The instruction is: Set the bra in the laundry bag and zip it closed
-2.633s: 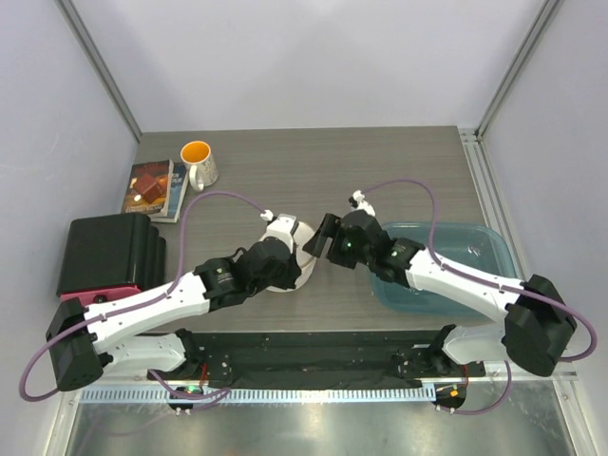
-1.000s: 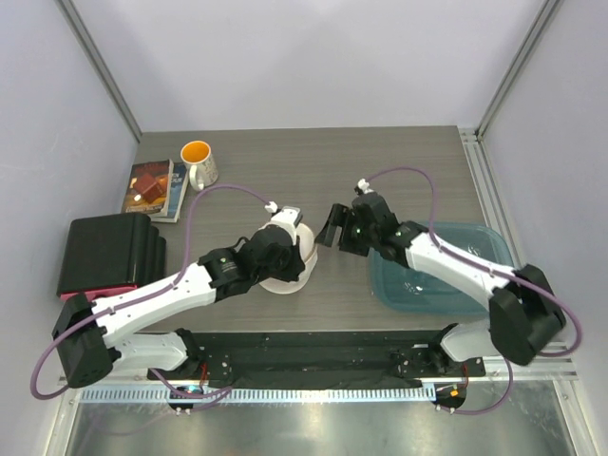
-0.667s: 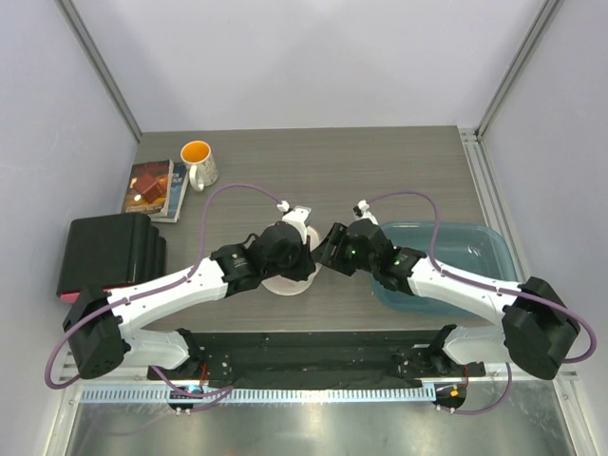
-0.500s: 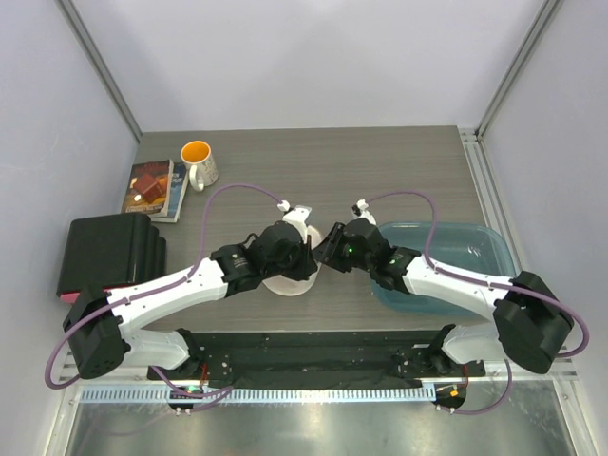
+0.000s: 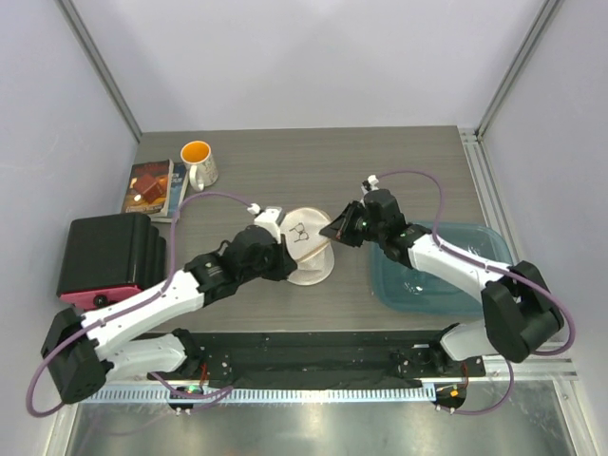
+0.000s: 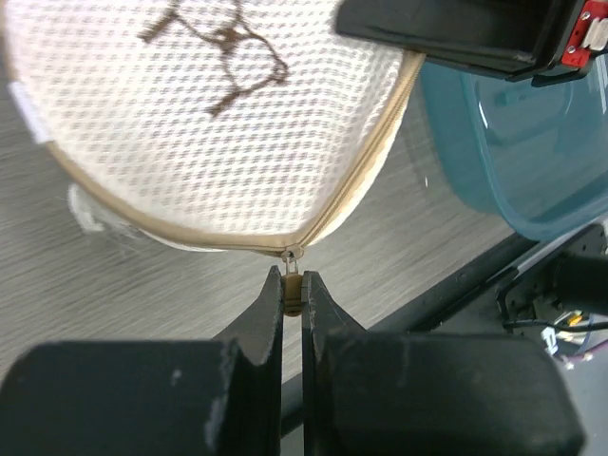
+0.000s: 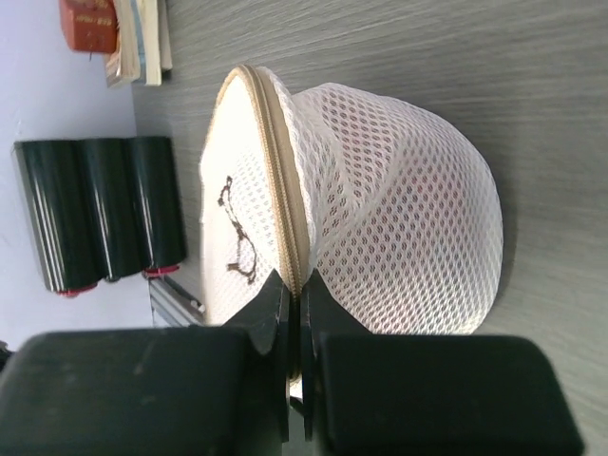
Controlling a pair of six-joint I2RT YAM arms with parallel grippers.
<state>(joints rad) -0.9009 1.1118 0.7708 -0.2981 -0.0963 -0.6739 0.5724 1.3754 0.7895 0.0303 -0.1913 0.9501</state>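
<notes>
While left jaws pinch its zipper pull (image 6: 293,293) (right jaws, tan rim (image 7: 275,180)), domed white mesh laundry bag (image 5: 306,249).

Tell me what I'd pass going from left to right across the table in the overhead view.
Black case → white mug → laundry bag → teal tub. The books overlap the case, and the left gripper and right gripper overlap the bag, so they're left out.

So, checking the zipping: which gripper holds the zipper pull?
The left gripper pinches the pull tab; the right gripper clamps the rim of the laundry bag.
</notes>
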